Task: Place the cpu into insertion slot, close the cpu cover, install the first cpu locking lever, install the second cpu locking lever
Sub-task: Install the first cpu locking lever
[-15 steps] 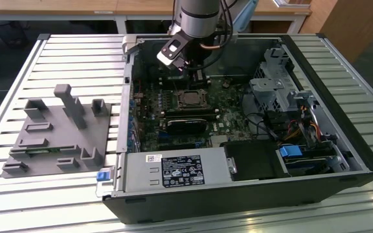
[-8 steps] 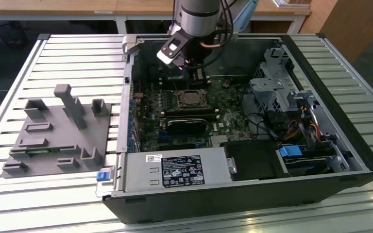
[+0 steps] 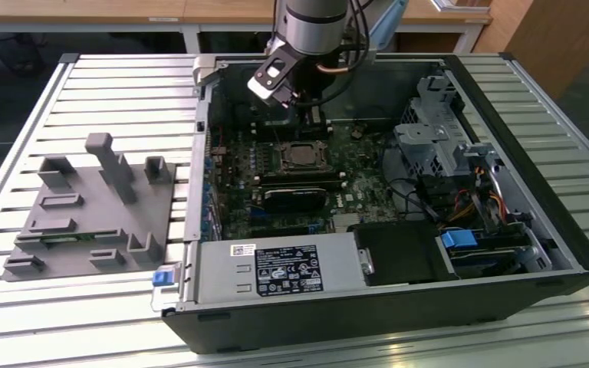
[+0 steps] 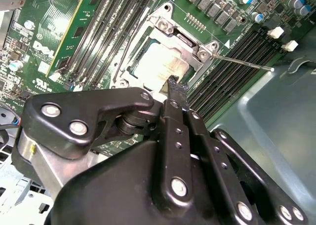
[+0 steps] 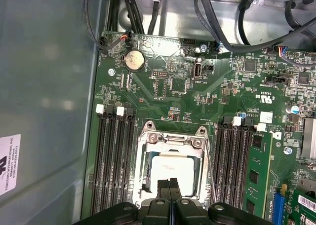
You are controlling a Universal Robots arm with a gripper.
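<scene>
Here's the open case lying on the slatted surface, with the arm reaching down into its far side, above the green board. The fingers are pressed tight together with no gap between them, and they carry nothing. Their tips hang right over the edge of the cpu; I cannot tell whether they touch it.

The cpu sits flat in the slot, silver top up, around the middle of the board in the exterior view. The cover lies down around it, its square window framing the chip. In the second wrist view a thin metal lever juts from the cover's corner out across the memory slots, its end well clear of the socket.

In the first wrist view, long black memory slots flank the socket on both sides, and a green memory stick stands in one of them. A round coin cell sits further along the board, near a bundle of black cables.

On the exterior view's left a grey fixture rests on the surface, just beside the case. At the case's near side lies the power supply, label facing up.
</scene>
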